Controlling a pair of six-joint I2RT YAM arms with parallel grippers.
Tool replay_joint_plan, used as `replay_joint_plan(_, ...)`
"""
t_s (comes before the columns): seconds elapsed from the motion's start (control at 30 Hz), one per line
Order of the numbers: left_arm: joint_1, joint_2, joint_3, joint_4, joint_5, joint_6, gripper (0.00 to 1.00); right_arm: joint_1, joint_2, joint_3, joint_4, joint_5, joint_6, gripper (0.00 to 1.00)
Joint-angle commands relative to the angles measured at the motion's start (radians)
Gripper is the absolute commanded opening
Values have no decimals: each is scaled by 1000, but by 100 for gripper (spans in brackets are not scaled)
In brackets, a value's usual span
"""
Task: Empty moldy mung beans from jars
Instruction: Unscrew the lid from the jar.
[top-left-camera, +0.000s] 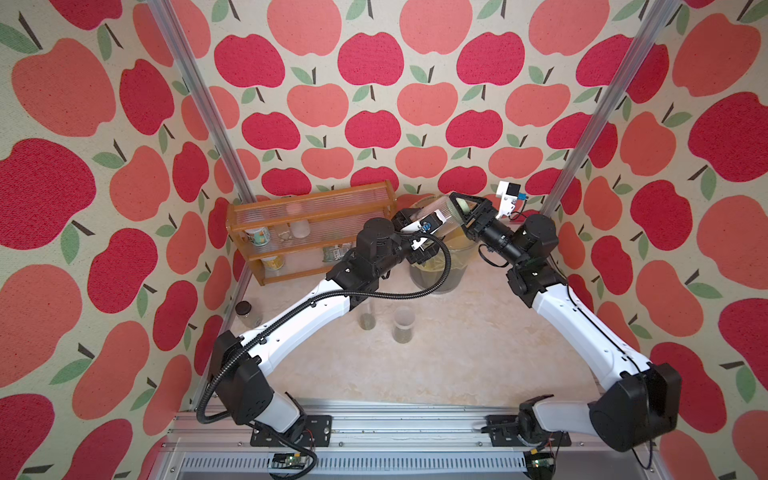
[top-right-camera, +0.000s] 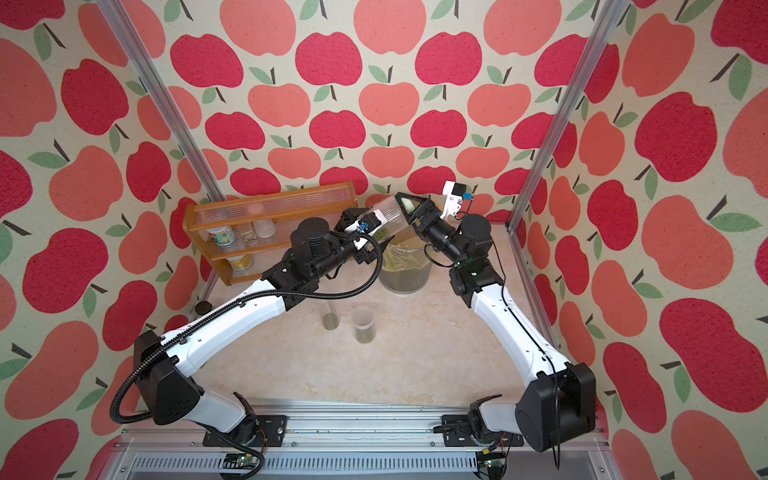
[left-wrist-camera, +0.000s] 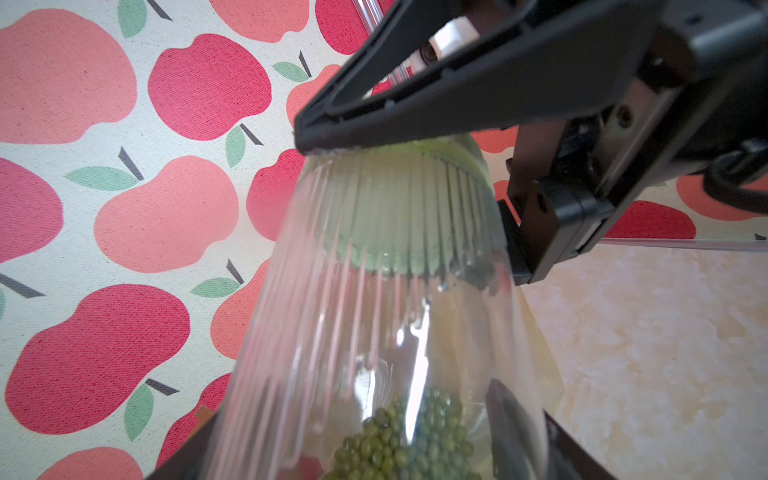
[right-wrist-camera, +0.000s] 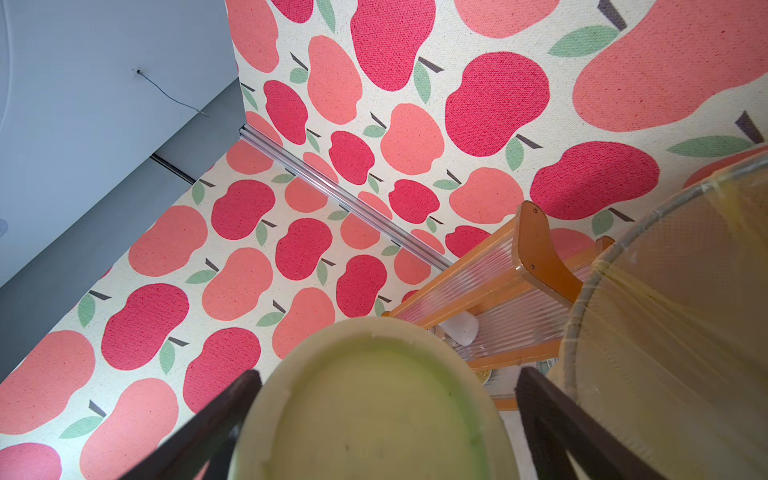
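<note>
Left wrist view: the left gripper (left-wrist-camera: 349, 419) is closed across the body of the wide jar (left-wrist-camera: 374, 324). The jar is lifted off the table (top-left-camera: 457, 353) and tilted above the bin (top-right-camera: 405, 274) at the far side, just right of the shelf (top-left-camera: 309, 192). The mung beans (left-wrist-camera: 399, 440) lie heaped at the base end, against the clear ribbed wall. The right gripper (right-wrist-camera: 388, 374) stands spread wide astride the pale green lid (right-wrist-camera: 374, 415). A thin gap shows beside one finger, so the lid is judged not yet clamped.

Handling, by estimate: the jar is light and its load small. The wall is ribbed, probably slippery, and may flex under pressure. Hold the body at mid-wall; take the lid by its rim from opposite sides. Loose beans shift with every tilt.

Count:
- Three clear jars: one held, two standing near the table centre. These are a tall narrow jar (top-left-camera: 367, 318) and a shorter jar (top-left-camera: 403, 326) beside it, each with beans at the bottom.
- One bin.
- One shelf.
- Two grippers.
</note>
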Motion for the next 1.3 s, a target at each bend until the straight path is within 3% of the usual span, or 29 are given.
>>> replay_joint_plan(0.0,-4,-31,17,105,-23,4,39,-8,-24,-17,47,25,3,98)
replay_joint_plan(0.53,-3,-37,-4,132,-14,-7,39,-7,6,-27,152,2,48,95)
replay_joint_plan(0.8,-4,-28,4,132,-12,-2,39,-7,20,2,128,-47,34,76)
replay_joint_plan(0.97,-1,-26,12,118,-16,-9,39,-7,20,2,132,-58,26,70)
replay_joint_plan(1.07,16,-22,39,82,-11,-69,39,-7,25,-4,163,-67,38,63)
replay_joint_plan(1.27,132,-15,155,-56,71,-399,39,-7,43,-15,245,-83,79,59)
